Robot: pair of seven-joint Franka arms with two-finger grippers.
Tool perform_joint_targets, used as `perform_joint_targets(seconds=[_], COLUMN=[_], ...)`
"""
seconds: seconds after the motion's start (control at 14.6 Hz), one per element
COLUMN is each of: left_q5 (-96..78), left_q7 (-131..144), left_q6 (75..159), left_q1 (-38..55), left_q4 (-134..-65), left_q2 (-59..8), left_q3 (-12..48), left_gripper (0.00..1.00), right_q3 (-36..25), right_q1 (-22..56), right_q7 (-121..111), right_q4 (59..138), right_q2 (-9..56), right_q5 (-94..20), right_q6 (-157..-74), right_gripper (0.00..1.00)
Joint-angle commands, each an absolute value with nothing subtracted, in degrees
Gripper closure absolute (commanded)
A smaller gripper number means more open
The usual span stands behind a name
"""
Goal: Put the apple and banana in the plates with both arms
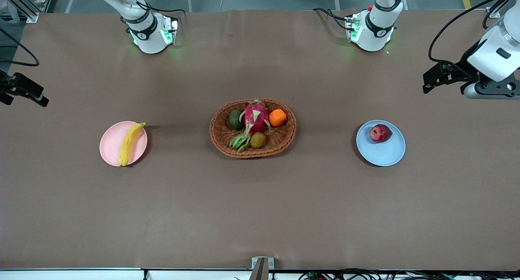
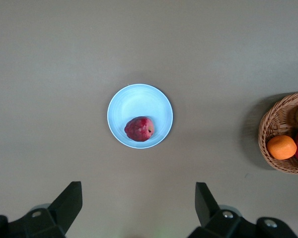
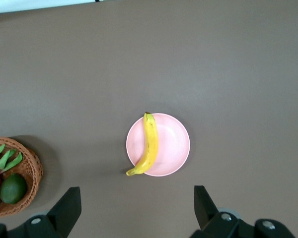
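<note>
The yellow banana lies on the pale pink plate, its stem end sticking out past the rim. The dark red apple sits in the light blue plate, near its rim. My left gripper is open and empty, up over the table at the left arm's end. Its wrist view shows the apple in the blue plate, apart from the gripper. My right gripper is open and empty at the right arm's end. Its wrist view shows the banana on the pink plate, apart from the gripper.
A brown wicker basket stands mid-table between the plates. It holds a pink dragon fruit, an orange, a green avocado and a small brownish fruit. A metal bracket sits at the table's front edge.
</note>
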State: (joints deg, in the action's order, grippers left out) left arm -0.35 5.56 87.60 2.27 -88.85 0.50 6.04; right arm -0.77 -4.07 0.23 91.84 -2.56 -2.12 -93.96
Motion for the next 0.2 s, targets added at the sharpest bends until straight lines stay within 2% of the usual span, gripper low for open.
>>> perform_joint_targets(seconds=[0.0, 0.14], left_q5=[0.44, 0.44], left_q7=[5.19, 5.19], left_q6=[87.19, 87.19], left_q1=[2.11, 2.11], left_q4=[-88.59, -88.33], left_q2=[1.14, 0.97], left_q3=[5.89, 5.80], left_gripper=[0.00, 0.00], right_q3=[-0.18, -0.09], right_q1=[-4.92, -4.83], right_q7=[-0.79, -0.79], right_q4=[95.27, 95.27], right_q2=[-5.54, -5.54], right_q5=[-1.32, -0.62], right_q6=[-94.66, -94.75], right_gripper=[0.00, 0.00])
